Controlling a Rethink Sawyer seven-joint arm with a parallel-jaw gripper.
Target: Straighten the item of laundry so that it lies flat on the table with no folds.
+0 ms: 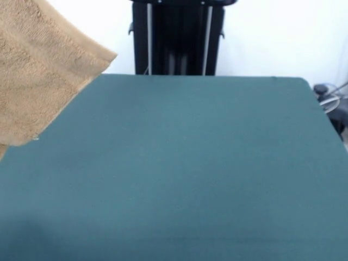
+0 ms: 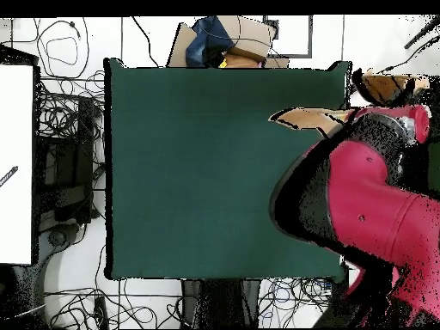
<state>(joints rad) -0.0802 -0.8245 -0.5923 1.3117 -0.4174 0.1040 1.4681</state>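
Note:
The item of laundry (image 1: 38, 70) is a tan-orange terry towel. It hangs in the air at the upper left of the front view, over the table's left edge, with one corner pointing right. In the overhead view parts of the towel (image 2: 302, 117) show beside the red arm (image 2: 369, 206), at the table's upper right corner. The dark green table (image 1: 185, 163) has nothing lying on it. The arm's end covers the gripper from above, and the front view does not reach it, so what holds the towel is hidden.
The red arm reaches across the table's (image 2: 206, 172) right edge in the overhead view. A cardboard and blue bundle (image 2: 222, 41) lies beyond the top edge. Cables (image 2: 69, 120) and a white board (image 2: 17, 163) sit to the left. The black pedestal (image 1: 178, 38) stands behind the table.

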